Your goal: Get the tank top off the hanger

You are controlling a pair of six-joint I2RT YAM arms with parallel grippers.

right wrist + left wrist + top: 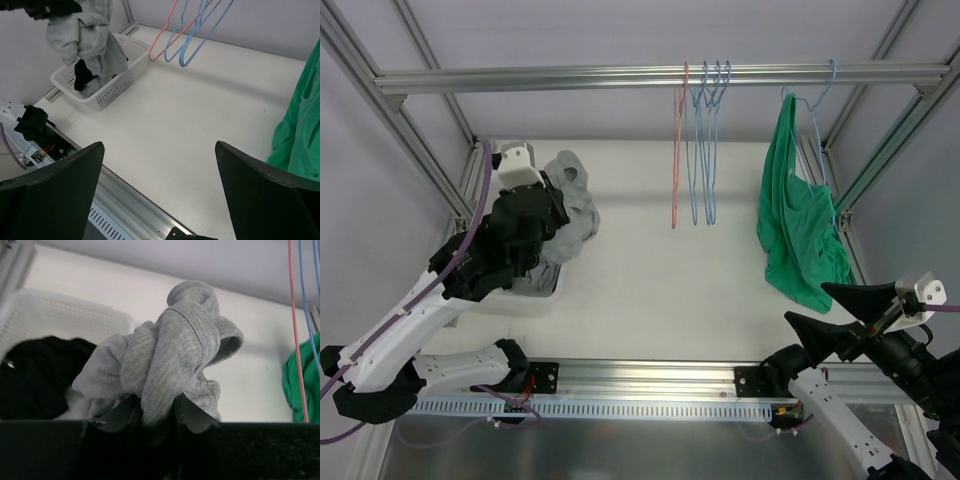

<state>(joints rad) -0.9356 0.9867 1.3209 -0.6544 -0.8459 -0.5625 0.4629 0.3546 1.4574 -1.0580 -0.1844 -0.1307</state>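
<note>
A green tank top [800, 230] hangs from a light blue hanger [820, 100] on the rail at the right; its edge shows in the right wrist view [300, 135] and the left wrist view [295, 385]. My left gripper [545, 205] is shut on a bunched grey top [572, 200] and holds it above the white basket [535, 298]. In the left wrist view the grey top [170, 355] is pinched between my left gripper's [156, 415] jaws. My right gripper [830, 312] is open and empty, raised, just in front of the green top; it also shows in the right wrist view [159, 146].
A pink hanger [676, 150] and three blue hangers [705, 150] hang empty on the aluminium rail [570, 78]. The basket [60, 315] holds a black garment [35, 375]. Frame posts stand at both sides.
</note>
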